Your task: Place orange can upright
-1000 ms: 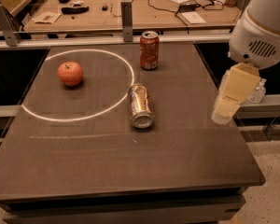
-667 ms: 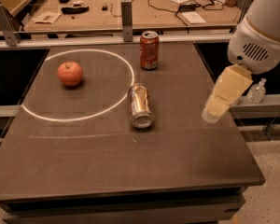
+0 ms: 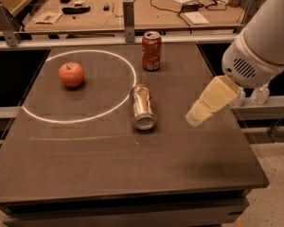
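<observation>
The orange can lies on its side near the middle of the dark table, its silver end facing the front. It rests just on the right edge of a white circle painted on the table. My gripper hangs over the table to the right of the can, a hand's width away, and holds nothing.
A darker red-orange can with white lettering stands upright behind the lying can. A red apple sits inside the circle at the left. A metal rail runs along the table's back edge, with a cluttered bench beyond.
My gripper has moved left and slightly down, closer to the lying can. The cans and the apple have not moved.
</observation>
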Tool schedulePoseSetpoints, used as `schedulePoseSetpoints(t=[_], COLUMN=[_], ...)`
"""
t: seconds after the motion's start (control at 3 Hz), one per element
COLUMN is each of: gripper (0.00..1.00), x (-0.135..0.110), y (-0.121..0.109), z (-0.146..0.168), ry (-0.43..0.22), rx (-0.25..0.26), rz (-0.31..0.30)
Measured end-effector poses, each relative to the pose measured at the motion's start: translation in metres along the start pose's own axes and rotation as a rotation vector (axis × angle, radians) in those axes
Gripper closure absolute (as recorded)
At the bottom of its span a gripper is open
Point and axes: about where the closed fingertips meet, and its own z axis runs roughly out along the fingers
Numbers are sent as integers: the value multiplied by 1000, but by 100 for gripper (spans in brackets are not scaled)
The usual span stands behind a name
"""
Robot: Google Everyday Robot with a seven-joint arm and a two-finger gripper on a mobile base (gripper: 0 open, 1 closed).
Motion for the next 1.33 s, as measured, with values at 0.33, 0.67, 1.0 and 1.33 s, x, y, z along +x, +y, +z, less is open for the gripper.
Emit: schedulePoseSetpoints(t=[0.33, 0.67, 1.0, 1.33], gripper=[0, 0, 0, 0], x=[0, -12, -35, -58], y=[0, 16, 47, 74], z=[0, 1, 8, 21], ry=[0, 38, 105, 129], rx=[0, -29, -73, -93], rz=[0, 31, 52, 100])
